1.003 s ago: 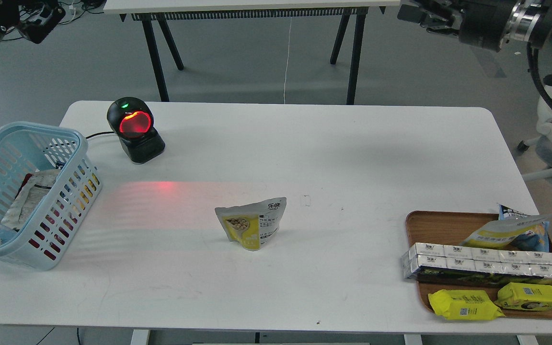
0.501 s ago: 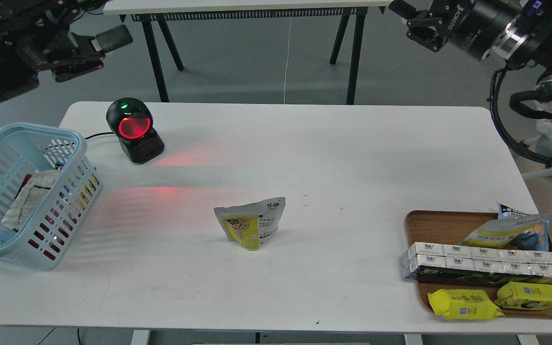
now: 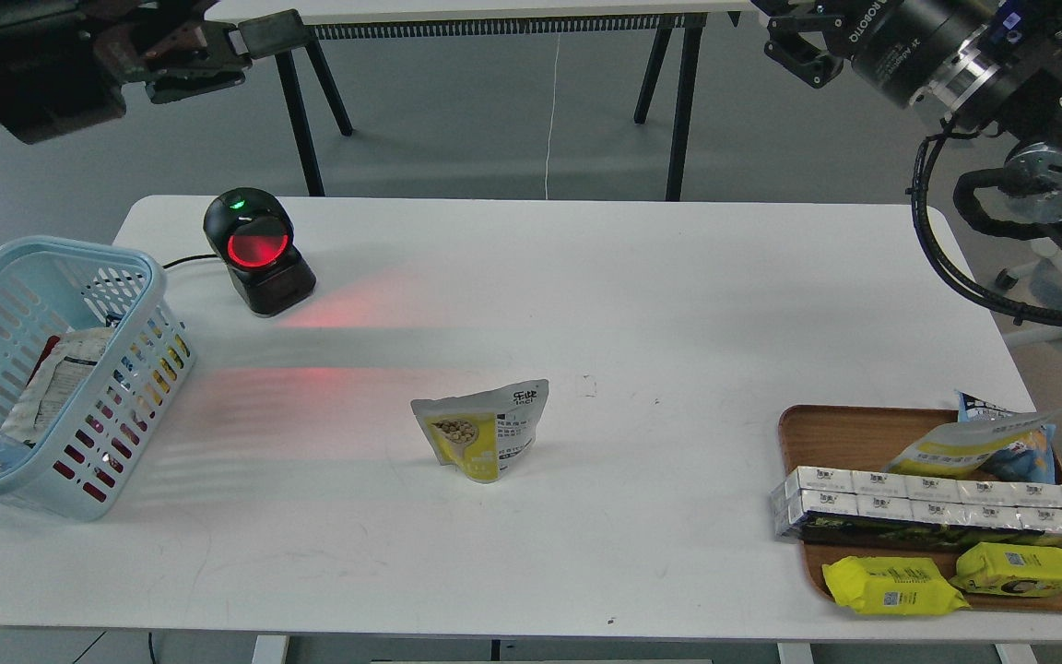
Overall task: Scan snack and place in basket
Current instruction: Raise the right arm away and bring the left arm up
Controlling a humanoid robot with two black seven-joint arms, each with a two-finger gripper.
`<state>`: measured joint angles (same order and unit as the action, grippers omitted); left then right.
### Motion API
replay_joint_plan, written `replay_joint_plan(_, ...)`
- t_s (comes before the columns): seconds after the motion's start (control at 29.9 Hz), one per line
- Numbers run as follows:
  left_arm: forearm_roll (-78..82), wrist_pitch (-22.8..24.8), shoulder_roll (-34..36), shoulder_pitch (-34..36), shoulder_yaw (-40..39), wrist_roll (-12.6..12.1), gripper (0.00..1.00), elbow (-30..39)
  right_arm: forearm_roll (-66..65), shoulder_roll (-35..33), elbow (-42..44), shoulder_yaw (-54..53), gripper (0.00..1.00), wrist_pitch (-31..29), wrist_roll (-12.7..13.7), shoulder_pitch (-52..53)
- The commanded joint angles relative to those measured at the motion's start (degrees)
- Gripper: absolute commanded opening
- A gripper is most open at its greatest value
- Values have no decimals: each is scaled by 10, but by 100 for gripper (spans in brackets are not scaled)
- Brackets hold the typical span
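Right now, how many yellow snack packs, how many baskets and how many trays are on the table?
Flat all-yellow packs: 2
Grey-and-yellow pouches: 2
Blue baskets: 1
Wooden trays: 1
Total: 6

Two black arms are seen. The left gripper is made of dark metal links, with a flat rectangular black pad at the tip. Behind the right gripper, a black cylinder with white lettering, a silver ring and a looped black cable are visible.
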<state>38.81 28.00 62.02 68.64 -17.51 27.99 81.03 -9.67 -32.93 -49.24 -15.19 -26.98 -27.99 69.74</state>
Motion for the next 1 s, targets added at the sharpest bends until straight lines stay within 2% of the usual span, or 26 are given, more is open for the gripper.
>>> replay_joint_plan(0.0, -35, 0, 7, -8, 1, 0, 100, -14, 28, -5, -1, 0, 97, -1, 0, -1)
replay_joint_plan(0.3, -174, 0, 56, -20, -2, 0, 100, -46, 36, -3, 3, -5, 97, -1, 0, -8)
replay_joint_plan(0.67, -259, 0, 35, -21, -46, 0, 100, -88, 36, -4, 2, -10, 97, -1, 0, -9)
replay_joint_plan(0.8, -229, 0, 30, -21, -41, 0, 100, -67, 36, -4, 4, -12, 97, -1, 0, -11)
replay_joint_plan(0.97, -72, 0, 37, -20, -40, 0, 100, 1, 36, -2, 6, -13, 97, 0, 0, -16)
